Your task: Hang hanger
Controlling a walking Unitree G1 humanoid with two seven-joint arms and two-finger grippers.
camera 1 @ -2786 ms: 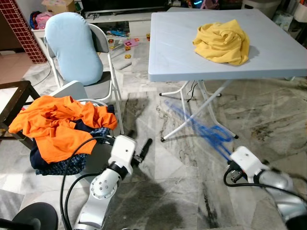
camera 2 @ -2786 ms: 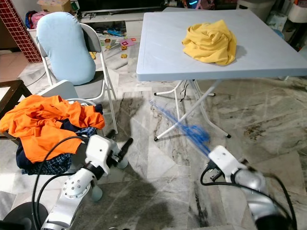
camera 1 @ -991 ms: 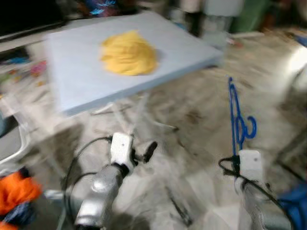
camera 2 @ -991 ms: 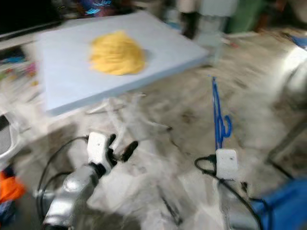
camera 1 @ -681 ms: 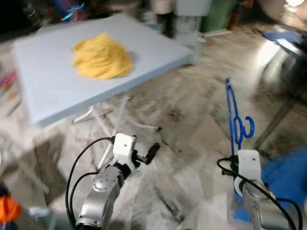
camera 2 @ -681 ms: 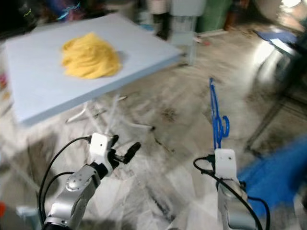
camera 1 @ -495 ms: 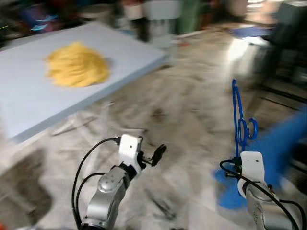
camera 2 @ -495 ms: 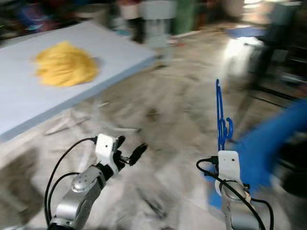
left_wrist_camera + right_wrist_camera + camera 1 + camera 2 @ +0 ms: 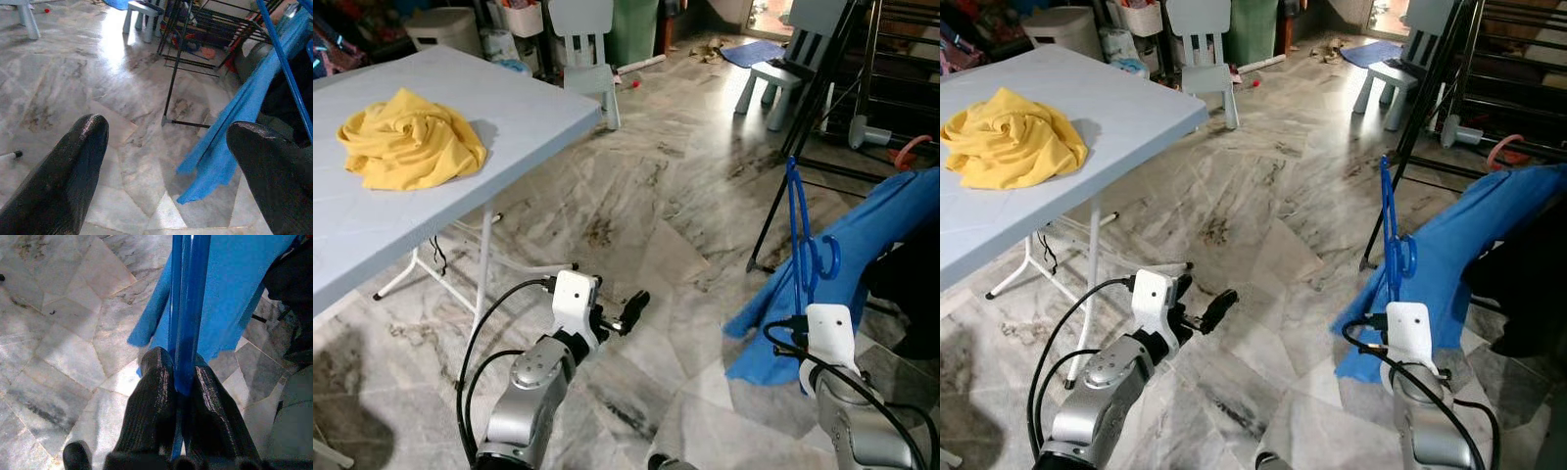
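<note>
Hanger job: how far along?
Done: the right pincer is shut on the blue hanger, held upright. In hand: carrying it; the black drying rack and blue cloth stand ahead. Left: hooking it on the rack. The left pincer is open.

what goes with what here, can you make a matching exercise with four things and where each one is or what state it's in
Things:
1. blue hanger
2. yellow cloth
3. blue garment
4. left end effector

Places or states:
a. crumpled on the light blue table
b. open and holding nothing
c. held upright in the right end effector
d. draped down to the marble floor beside a black rack

Pairs: 1-c, 2-a, 3-d, 4-b
</note>
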